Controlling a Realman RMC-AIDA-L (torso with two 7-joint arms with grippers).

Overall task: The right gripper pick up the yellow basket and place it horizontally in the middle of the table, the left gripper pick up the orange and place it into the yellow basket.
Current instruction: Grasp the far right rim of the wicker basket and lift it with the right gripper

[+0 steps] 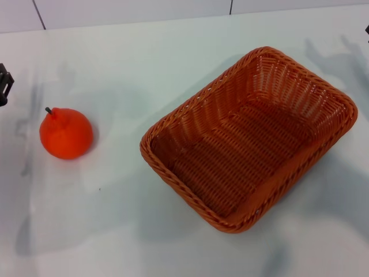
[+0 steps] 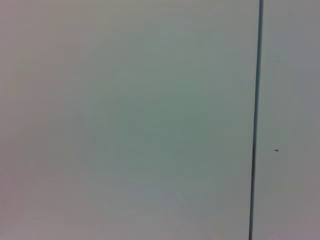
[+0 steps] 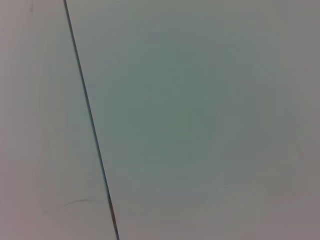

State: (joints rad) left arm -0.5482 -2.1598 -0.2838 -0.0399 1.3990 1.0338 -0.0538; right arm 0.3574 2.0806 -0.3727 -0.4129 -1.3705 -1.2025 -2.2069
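The yellow basket (image 1: pixel 249 138), an orange-brown woven wicker basket, lies on the white table (image 1: pixel 127 219) right of centre, turned at a diagonal, and it is empty. The orange (image 1: pixel 66 133), with a short dark stem, sits on the table at the left, well apart from the basket. Only a black piece of the left gripper (image 1: pixel 3 83) shows at the left edge of the head view, above and left of the orange. A sliver of the right gripper (image 1: pixel 367 32) shows at the right edge, beyond the basket's far corner. Both wrist views show only plain white surface.
Dark seam lines (image 1: pixel 39 14) run across the white surface at the back of the table. A thin dark seam (image 2: pixel 256 120) crosses the left wrist view, and another seam (image 3: pixel 90 120) crosses the right wrist view.
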